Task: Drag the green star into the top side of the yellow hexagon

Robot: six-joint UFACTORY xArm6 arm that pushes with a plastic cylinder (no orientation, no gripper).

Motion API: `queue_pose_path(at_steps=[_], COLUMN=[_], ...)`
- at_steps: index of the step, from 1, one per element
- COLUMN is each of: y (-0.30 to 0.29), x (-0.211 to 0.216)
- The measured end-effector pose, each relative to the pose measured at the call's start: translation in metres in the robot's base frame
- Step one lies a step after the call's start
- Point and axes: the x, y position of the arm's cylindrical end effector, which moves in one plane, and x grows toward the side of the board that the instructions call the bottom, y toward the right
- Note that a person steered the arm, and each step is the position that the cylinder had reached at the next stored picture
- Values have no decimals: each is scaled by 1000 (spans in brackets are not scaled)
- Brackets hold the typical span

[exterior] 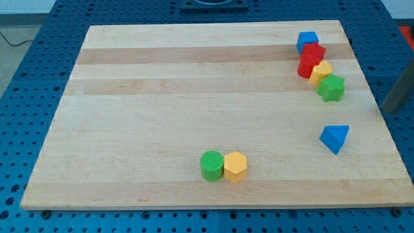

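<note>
One dark shape leans in at the view's right edge, off the board, and that looks like the rod; its lower end is cut off or blurred there, so the tip itself cannot be made out, nor whether it touches anything. It carries nothing and stands clear of every block.

Nearest to it is the cluster at the view's upper right. The green star [331,88] sits at the bottom of that stack-like row, pressed against a small yellow block [321,72], with a red block [310,59] above that and a blue block [307,41] at the top. Below the star, well apart, lies a blue triangle [334,138].

Far across the wooden board [162,97], near the view's bottom centre, the yellow hexagon [235,166] rests touching a green cylinder [211,165] on its left.

Now the handling, as I judge it: the star looks light, rigid plastic, likely to slide easily on smooth wood, and its points may make it spin under an off-centre push. Contact wants to land in a notch on its upper-right side, driving it down and left. The blue triangle sits close to that line, so a wide path seems wise.
</note>
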Motion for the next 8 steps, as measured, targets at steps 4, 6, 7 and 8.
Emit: queue_pose_path(at_steps=[4, 6, 7, 8], y=[-20, -104, -151, -172], x=[-107, -53, -33, -28])
